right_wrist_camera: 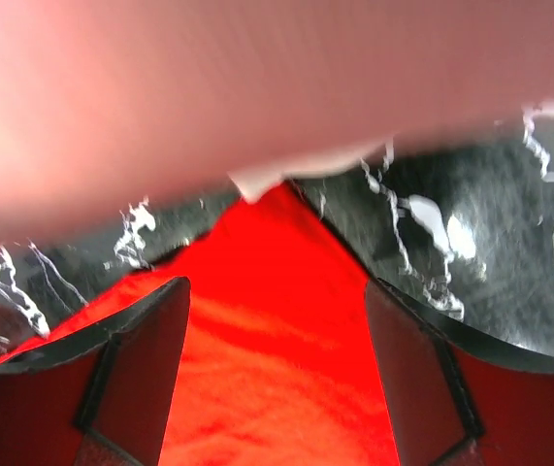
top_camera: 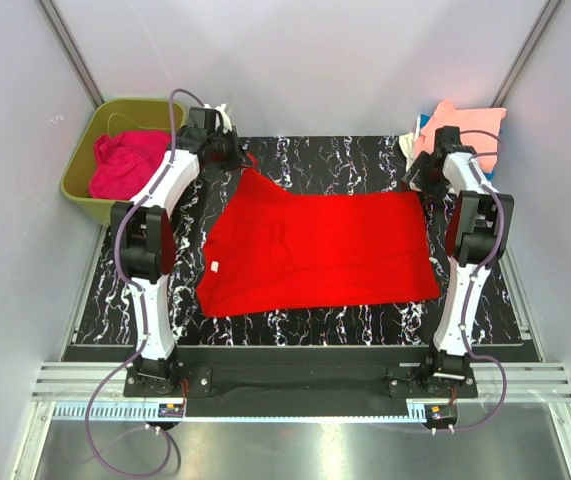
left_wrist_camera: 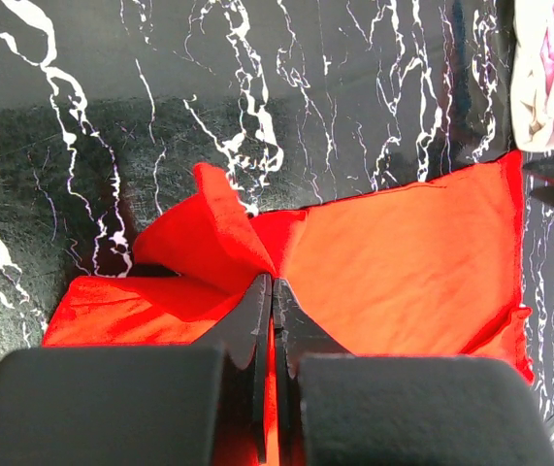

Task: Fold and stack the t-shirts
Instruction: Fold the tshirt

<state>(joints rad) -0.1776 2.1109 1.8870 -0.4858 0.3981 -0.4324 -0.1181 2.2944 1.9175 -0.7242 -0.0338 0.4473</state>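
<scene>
I have the bright red cloth t-shirt (top_camera: 320,250) spread mostly flat on the glossy black, white-veined counter (top_camera: 345,160). Its surface is soft and lightly creased, with a small white tag near its left edge.

My left tool (left_wrist_camera: 272,282) is at the shirt's far left corner. Its dark wedge-shaped fingers are pressed together and pinch a fold of the red cloth, which rises into a soft peak just past the tips.

My right tool (right_wrist_camera: 275,291) is over the shirt's far right corner with its fingers spread wide. The pointed red corner lies between them, and I cannot tell whether either finger touches it.

Beyond the shirt's far left corner stands an olive-green plastic tub (top_camera: 77,170) holding a crumpled magenta-pink t-shirt (top_camera: 125,165). Beyond its far right corner a folded peach t-shirt (top_camera: 465,125) tops a small pile.
</scene>
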